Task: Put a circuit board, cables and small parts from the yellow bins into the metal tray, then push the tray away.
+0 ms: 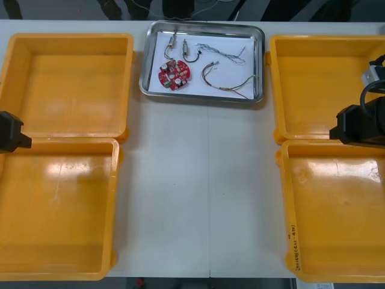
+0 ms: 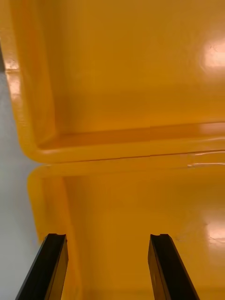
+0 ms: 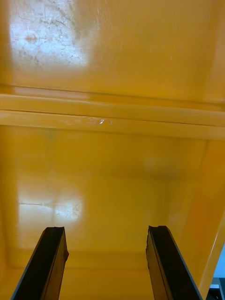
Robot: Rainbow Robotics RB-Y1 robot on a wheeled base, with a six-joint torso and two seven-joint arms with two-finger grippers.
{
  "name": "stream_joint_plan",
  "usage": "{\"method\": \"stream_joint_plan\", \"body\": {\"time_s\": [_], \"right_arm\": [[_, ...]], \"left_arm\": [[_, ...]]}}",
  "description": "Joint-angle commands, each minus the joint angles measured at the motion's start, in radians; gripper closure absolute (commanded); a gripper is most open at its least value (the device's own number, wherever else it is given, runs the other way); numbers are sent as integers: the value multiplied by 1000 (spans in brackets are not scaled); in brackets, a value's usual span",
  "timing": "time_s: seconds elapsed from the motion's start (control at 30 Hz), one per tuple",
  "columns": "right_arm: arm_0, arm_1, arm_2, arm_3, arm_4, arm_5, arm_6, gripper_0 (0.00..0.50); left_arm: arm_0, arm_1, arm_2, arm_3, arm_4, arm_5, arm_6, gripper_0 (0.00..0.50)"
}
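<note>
The metal tray [image 1: 142,60] sits at the far edge of the light worktop [image 1: 204,192], shiny at the rim and white inside, with the collected items spread across its floor. A round red circuit board [image 1: 174,74], studded with small pale and dark components, lies in the tray's near-left part. Two small metal parts [image 1: 171,41] stand side by side just beyond the board, toward the tray's far-left corner. A black cable [image 1: 192,57] curls beside them. A twisted blue and white cable [image 1: 224,53] stretches across the tray's far-right part. A red and yellow cable [image 1: 227,88] runs along its near-right part, apart from the board.

Four yellow bins flank the tray, two to each side. The far pair [image 1: 69,84] is level with the tray and the near pair [image 1: 337,217] lies closer to the robot, all with glossy floors catching the light.

The left tool [image 3: 107,228] hangs well to the tray's left, over the seam where the two left bins meet. It is released, its black fingers [image 3: 51,262] standing wide apart.

The right tool [image 2: 108,235] hangs well to the tray's right, over the matching seam between the two right bins. It is likewise released, fingers spread, with the worktop's pale surface showing beside the bin wall.
</note>
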Motion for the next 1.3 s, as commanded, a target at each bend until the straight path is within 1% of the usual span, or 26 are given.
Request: {"method": "stream_joint_plan", "body": {"time_s": [0.03,0.23,0.4,0.73,1.3], "right_arm": [[67,-64,-95,35,-61,3,68,0],[85,-78,-150,89,-68,3,196,0],[87,-92,-165,125,-67,3,249,0],[102,-101,-162,174,-74,3,269,0],[102,-101,-164,174,-81,3,260,0]], "left_arm": [[15,43,29,-25,7,7,-64,0],[15,43,29,-25,7,7,-64,0],[15,43,29,-25,7,7,-64,0],[15,43,29,-25,7,7,-64,0],[15,43,29,-25,7,7,-64,0]]}}
